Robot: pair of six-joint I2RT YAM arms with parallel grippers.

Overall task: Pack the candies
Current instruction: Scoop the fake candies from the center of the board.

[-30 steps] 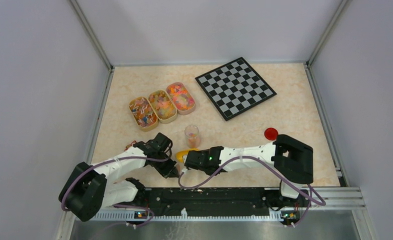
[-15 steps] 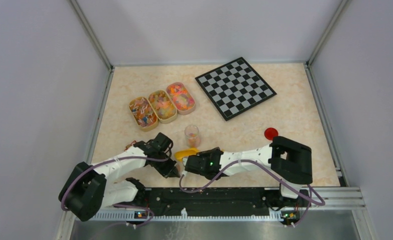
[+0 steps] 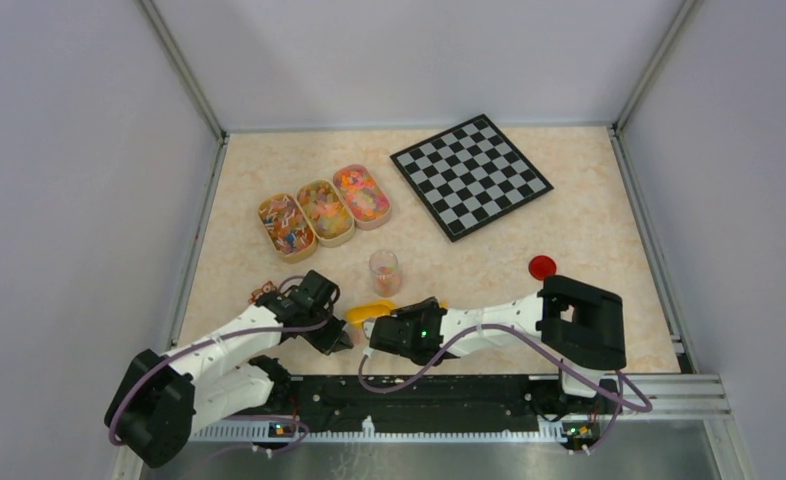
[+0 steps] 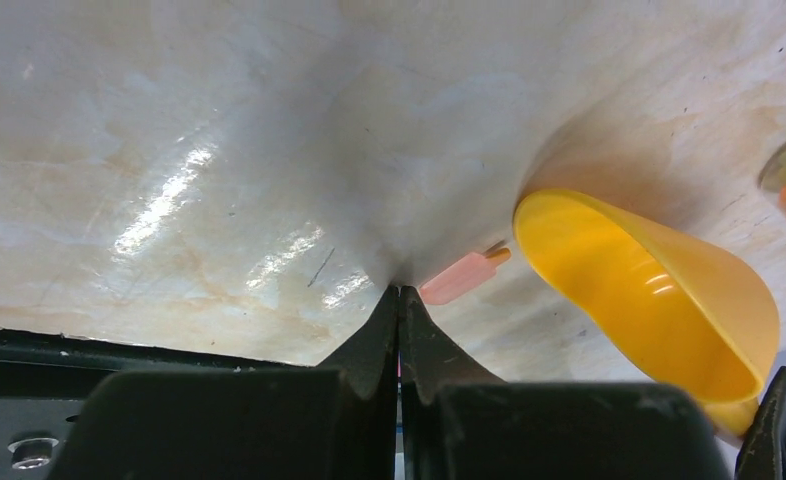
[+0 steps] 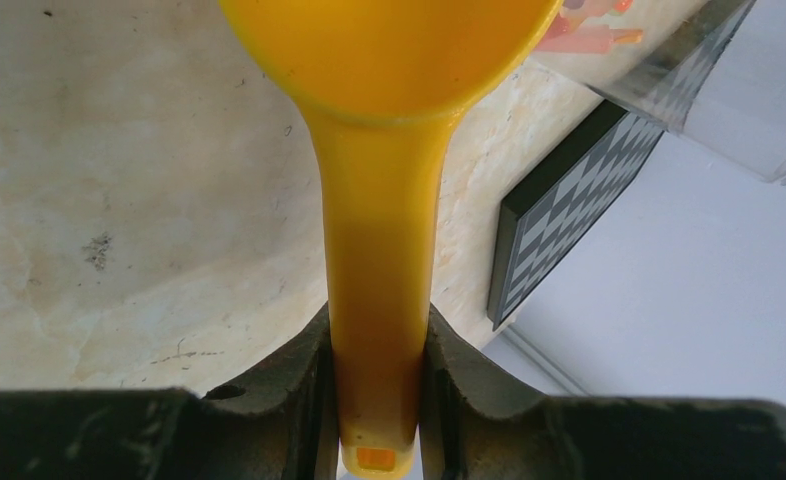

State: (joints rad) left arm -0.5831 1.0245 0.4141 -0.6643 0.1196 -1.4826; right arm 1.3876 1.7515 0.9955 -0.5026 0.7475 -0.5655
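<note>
Candies (image 3: 324, 208) fill three trays (image 3: 341, 243); a few sit in the jar (image 3: 384, 270). Right gripper (image 5: 379, 340) clamps the empty scoop (image 5: 389, 60) by its handle; any tilt once loaded risks spilling. Left gripper (image 4: 399, 300), jaws together, may flick the stray pink candy (image 4: 459, 278) just beside its tips.

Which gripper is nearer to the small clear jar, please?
Right. The right gripper, holding the yellow scoop, sits just on the near side of the jar; the shut left gripper is further off, near-left.
</note>
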